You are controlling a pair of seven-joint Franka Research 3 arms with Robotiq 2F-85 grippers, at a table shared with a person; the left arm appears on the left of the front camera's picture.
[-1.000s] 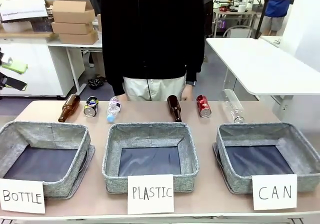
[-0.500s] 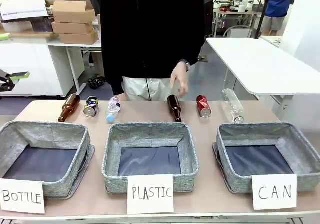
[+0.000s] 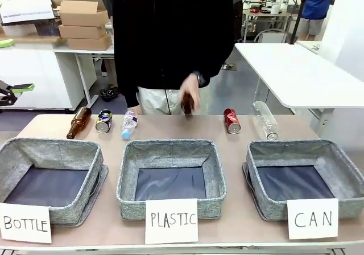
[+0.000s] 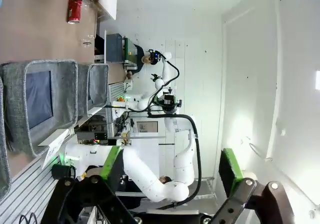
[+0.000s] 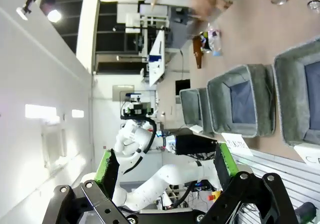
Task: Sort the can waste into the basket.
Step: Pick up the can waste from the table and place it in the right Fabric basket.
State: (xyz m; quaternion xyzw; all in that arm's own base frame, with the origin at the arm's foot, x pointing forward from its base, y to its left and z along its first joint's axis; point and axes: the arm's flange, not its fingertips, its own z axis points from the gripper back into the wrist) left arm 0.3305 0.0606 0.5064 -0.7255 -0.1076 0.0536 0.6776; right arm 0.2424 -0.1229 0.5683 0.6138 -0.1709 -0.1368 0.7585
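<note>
Since the earlier frame the person's hand (image 3: pixel 191 95) has swept left and lifted the brown bottle (image 3: pixel 187 105) off the middle of the bench (image 3: pixel 170 131); both are blurred with motion.

No can has gone in yet, so the sort looks to be at its very start. The red can (image 3: pixel 231 120) lies on its side near the far edge of the bench, behind the basket (image 3: pixel 287 143) whose sign (image 3: pixel 311 218) reads "CAN", with a clear bottle (image 3: pixel 264 120) just beside it on the right. Its long axis runs roughly far to near, slanting a little rightward, and its silvery end faces the robot. The dark can (image 3: pixel 103 122) lies well apart on the left, also on its side with 1 end turned toward the robot.

The left gripper (image 4: pixel 170 159) and the right gripper (image 5: pixel 165 159) are both spread wide, hold nothing and hang well back from the bench.

My judgement: the red can is the likely first pick for the right arm, being nearest the basket. That calls for coming down with the fingers set across its round body, square to the long axis, once the hand is out of the way.
</note>
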